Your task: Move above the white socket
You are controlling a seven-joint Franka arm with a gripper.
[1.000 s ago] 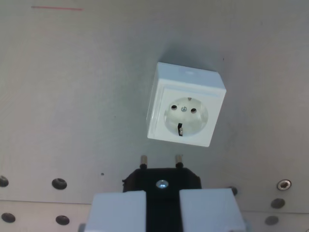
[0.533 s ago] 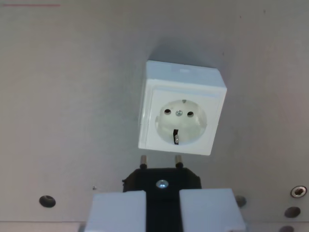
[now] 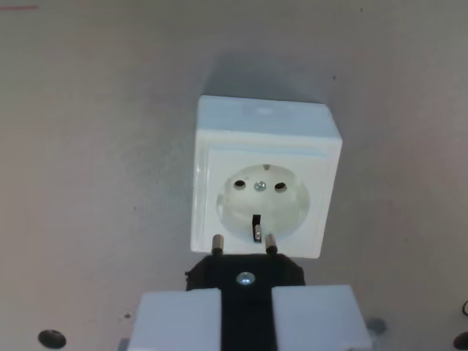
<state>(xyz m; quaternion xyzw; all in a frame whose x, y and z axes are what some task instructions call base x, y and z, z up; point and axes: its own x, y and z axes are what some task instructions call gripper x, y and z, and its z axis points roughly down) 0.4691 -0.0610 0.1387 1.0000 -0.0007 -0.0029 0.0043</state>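
Note:
A white square socket (image 3: 265,179) with a round recess and two pin holes sits on the grey plate, in the middle of the wrist view. My gripper (image 3: 246,311) is at the bottom edge, its two pale fingers (image 3: 179,318) shut on a black plug (image 3: 245,272). The plug's two metal pins (image 3: 217,243) point up the picture and their tips overlap the socket's lower edge, below the pin holes.
The grey metal plate (image 3: 88,168) has dark screw holes (image 3: 51,338) near the bottom left and bottom right corners. A thin red line (image 3: 18,8) shows at the top left.
The camera has moved closer: the socket has grown and slid down and to the wrist view's left, so the plug pins now overlap its lower edge. The screw holes have slid toward the bottom.

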